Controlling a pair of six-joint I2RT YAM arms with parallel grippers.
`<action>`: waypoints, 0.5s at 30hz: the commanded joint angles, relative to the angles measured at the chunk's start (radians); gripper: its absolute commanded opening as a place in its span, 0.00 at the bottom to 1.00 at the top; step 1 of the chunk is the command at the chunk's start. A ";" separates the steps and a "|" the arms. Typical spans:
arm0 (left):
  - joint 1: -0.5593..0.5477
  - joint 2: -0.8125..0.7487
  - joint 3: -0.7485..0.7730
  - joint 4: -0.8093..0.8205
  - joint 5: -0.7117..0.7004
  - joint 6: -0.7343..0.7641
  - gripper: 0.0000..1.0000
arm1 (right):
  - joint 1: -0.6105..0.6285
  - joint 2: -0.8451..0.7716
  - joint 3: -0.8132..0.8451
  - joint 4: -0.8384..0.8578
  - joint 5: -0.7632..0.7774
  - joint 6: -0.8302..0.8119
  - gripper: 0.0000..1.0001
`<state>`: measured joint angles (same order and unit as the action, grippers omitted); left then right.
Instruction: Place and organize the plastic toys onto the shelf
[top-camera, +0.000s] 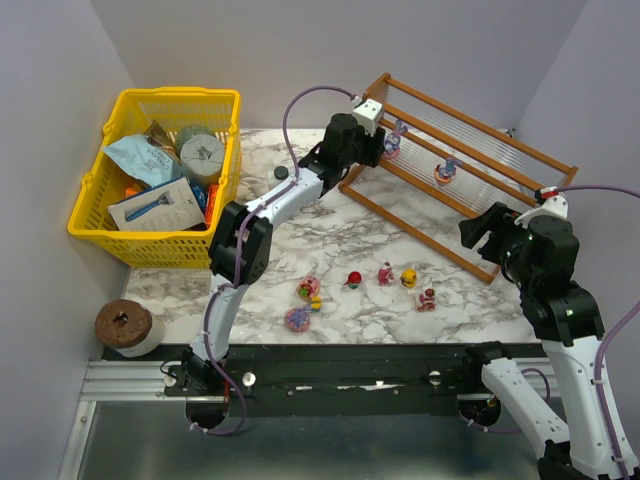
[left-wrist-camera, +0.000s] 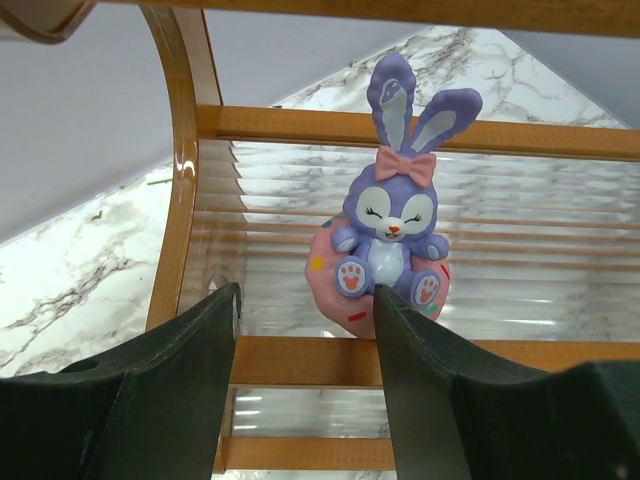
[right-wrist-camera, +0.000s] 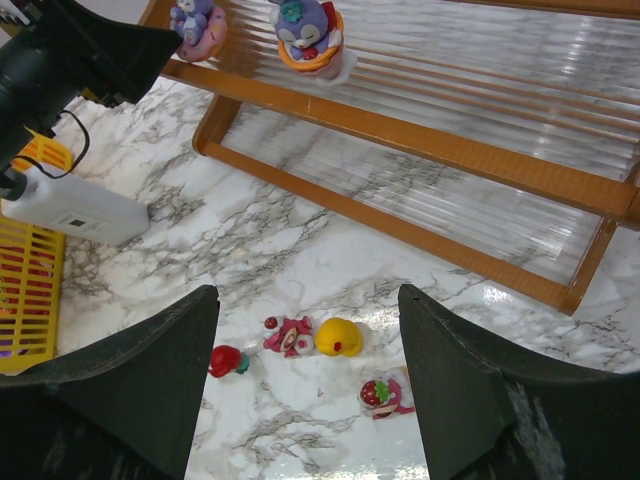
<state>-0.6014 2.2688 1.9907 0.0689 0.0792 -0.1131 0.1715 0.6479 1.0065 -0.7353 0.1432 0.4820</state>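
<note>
On shelf (left-wrist-camera: 400, 125) middle tier, left end: bunny (left-wrist-camera: 392, 240) — likely light, hard, slick; best pinched at its round base. The left gripper (left-wrist-camera: 306, 292) is released beside it — right gripper (right-wrist-camera: 307, 292) spread, empty.

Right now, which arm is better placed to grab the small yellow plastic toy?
Right. Its open claw hangs near the small yellow plastic toy; the left claw is up at the brown wooden-railed shelf.

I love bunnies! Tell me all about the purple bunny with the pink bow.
The purple bunny looks like glossy plastic: tall ears, pink bow, closed eyes, white tummy. It sits upright on a pink donut on the shelf's clear ribbed panel, middle tier. One finger of the left gripper overlaps its foot; contact unclear.
</note>
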 joint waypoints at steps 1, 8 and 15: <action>0.006 -0.103 -0.053 0.063 0.037 -0.016 0.67 | 0.006 -0.005 -0.014 0.001 -0.001 0.009 0.80; 0.005 -0.221 -0.170 0.126 0.070 -0.039 0.74 | 0.005 0.002 0.003 0.002 -0.010 0.004 0.80; 0.003 -0.393 -0.314 0.135 0.025 -0.079 0.99 | 0.005 0.033 0.047 0.097 -0.259 -0.071 0.81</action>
<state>-0.6014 1.9934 1.7405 0.1673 0.1291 -0.1585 0.1715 0.6712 1.0382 -0.7246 0.0715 0.4614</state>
